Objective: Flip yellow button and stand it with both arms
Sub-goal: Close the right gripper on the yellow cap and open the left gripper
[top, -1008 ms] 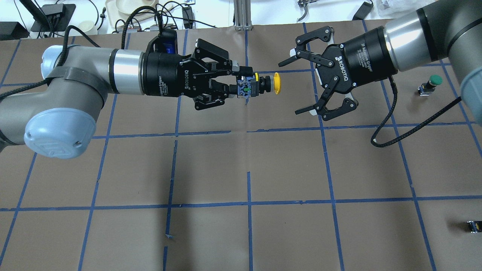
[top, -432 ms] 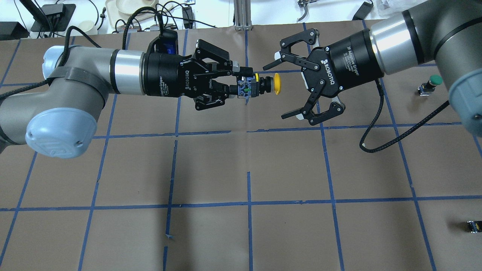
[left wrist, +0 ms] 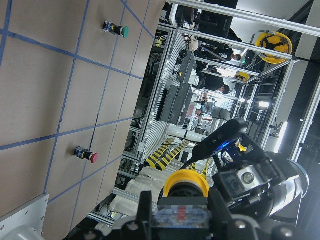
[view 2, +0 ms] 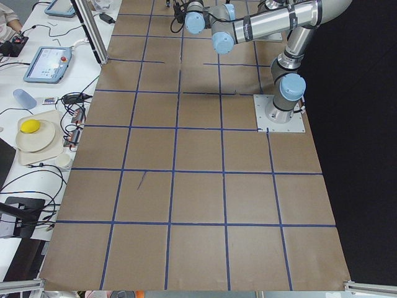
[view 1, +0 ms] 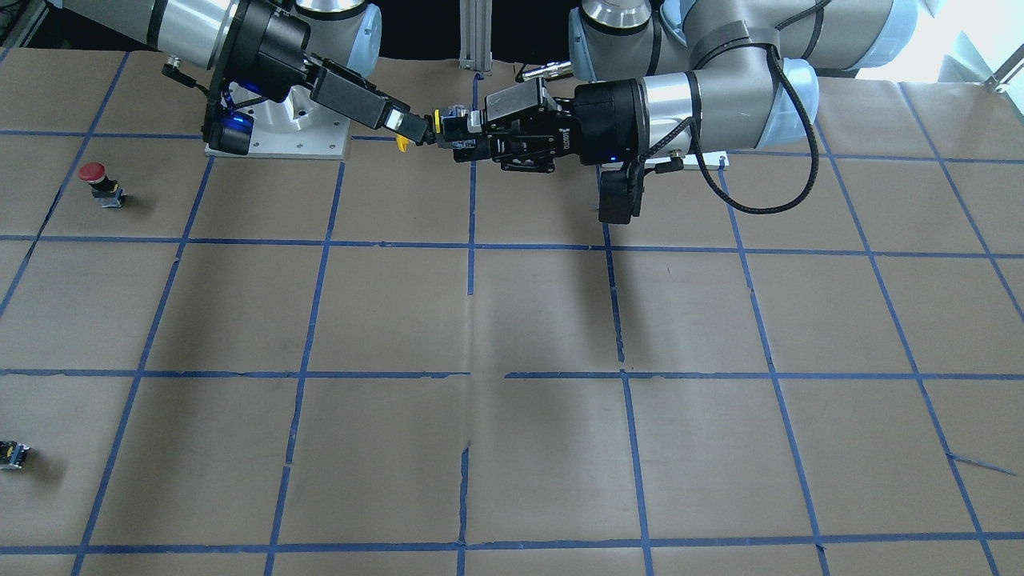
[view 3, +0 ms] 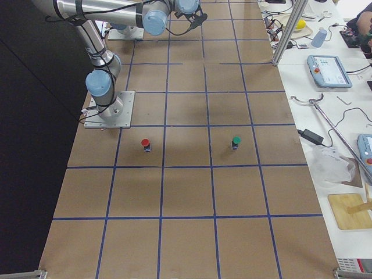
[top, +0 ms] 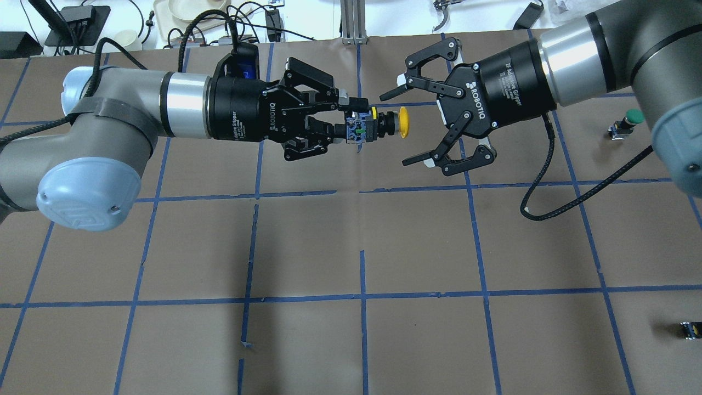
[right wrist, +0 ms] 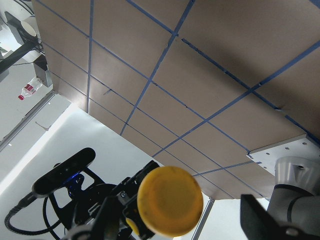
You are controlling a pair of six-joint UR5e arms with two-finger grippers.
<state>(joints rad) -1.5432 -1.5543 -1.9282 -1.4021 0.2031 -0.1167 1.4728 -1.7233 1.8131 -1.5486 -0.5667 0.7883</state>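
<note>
Both arms are built alike. The left arm [top: 115, 118] and right arm [top: 620, 33] are matt silver-grey tubes with rounded light-blue joint caps [top: 88, 192] fastened by small screws. Each wrist has a polished aluminium ring, then a black cylinder with white "ROBOTIQ" lettering. The jaws are black linkage fingers with visible screw heads, and the right ones have pale pads inside the tips. A black band [top: 101, 107] wraps the left arm's link. A braided black cable [top: 540, 176] hangs from the right wrist. Each base bolts to a square silver plate [view 2: 262, 124] on the counter.
</note>
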